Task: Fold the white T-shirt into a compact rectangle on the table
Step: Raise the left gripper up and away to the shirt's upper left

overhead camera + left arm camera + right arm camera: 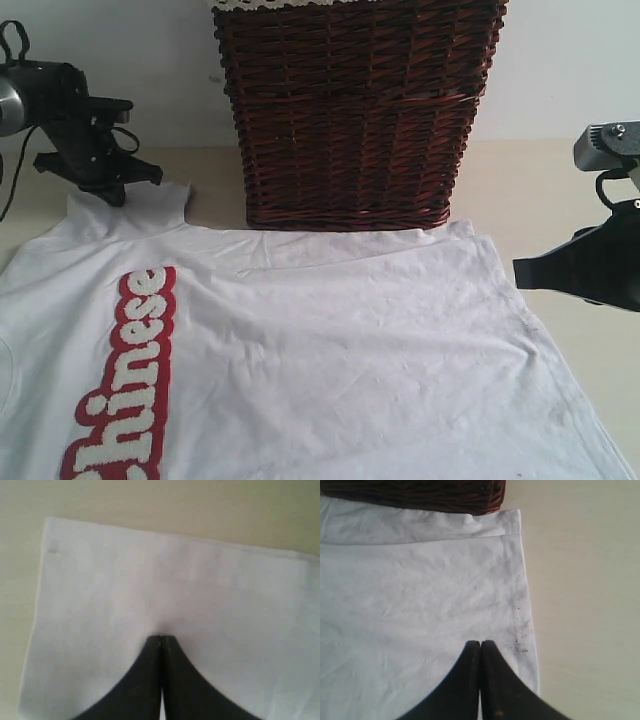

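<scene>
White T-shirt [330,330], lettered "Chinese", lies under the left gripper [160,639] and right gripper [480,642]; both jaws fully closed, the left pinching the shirt, the right empty.

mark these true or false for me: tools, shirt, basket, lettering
1. The left tool and the right tool are both shut. True.
2. The white T-shirt is folded into a compact rectangle. False: it lies spread open on the table.
3. The wicker basket stands at one edge of the shirt, away from the lettering. True.
4. The lettering is blue. False: it is white letters on a red outline.
</scene>
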Robot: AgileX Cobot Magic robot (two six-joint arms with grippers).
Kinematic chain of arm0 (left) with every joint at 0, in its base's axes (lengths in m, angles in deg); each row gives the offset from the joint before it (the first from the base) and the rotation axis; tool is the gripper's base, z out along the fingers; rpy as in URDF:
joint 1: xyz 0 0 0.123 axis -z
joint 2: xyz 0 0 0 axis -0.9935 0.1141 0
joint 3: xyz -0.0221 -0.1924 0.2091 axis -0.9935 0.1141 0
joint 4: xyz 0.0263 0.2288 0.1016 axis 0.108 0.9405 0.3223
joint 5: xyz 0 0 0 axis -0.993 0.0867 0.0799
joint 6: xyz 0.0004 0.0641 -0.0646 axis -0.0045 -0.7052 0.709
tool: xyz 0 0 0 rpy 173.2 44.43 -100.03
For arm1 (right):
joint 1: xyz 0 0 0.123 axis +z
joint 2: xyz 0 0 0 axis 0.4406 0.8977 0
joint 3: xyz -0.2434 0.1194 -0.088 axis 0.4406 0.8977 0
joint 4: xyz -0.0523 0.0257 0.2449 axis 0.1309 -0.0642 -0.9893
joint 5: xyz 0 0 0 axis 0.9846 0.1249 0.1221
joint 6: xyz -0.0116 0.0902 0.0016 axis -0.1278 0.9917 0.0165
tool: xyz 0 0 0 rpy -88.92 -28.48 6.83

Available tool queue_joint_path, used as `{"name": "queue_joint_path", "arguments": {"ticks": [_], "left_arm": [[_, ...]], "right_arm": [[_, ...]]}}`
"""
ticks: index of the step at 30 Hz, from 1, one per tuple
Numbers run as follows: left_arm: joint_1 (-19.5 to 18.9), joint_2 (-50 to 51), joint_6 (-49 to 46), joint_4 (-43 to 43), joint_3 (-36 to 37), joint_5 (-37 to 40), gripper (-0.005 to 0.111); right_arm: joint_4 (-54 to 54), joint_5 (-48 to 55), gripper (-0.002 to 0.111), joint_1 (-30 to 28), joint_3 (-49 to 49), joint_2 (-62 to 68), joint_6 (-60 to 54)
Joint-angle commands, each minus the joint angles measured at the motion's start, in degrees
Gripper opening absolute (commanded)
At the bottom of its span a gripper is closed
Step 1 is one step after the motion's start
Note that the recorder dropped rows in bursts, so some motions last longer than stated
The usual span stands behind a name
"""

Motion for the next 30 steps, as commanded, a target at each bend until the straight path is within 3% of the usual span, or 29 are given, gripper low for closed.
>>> {"name": "queue_joint_path", "arguments": {"ticks": [1, 10, 17, 22, 26, 30], "left_arm": [[-0.9, 1.2, -1.5, -0.3, -4.7, 3.6, 0.0], [-1.0, 0.1, -1.4, -4.6, -13.2, 9.4, 0.0], [-0.9, -7.7, -4.3, -12.4, -12.6, 15.7, 0.0], [1.2, -17.6, -5.8, -17.2, -1.8, 15.7, 0.0], [4.6, -26.2, -4.3, -15.1, 8.6, 15.7, 0.0], [7.4, -35.4, -3.2, -14.9, 19.5, 9.8, 0.0]], "right_arm": [[0.0, -0.3, 0.0, -0.4, 0.3, -0.3, -0.2], [0.0, -0.4, 0.0, -0.4, 0.3, -0.3, -0.2], [0.0, -0.1, 0.0, -0.4, 0.3, -0.3, -0.2], [0.0, 0.0, 0.0, -0.4, 0.3, -0.3, -0.7], [-0.7, 0.1, 0.0, -0.4, 0.3, -0.3, -1.3], [-0.9, 0.1, 0.0, -0.4, 0.3, -0.3, -1.3]]}}
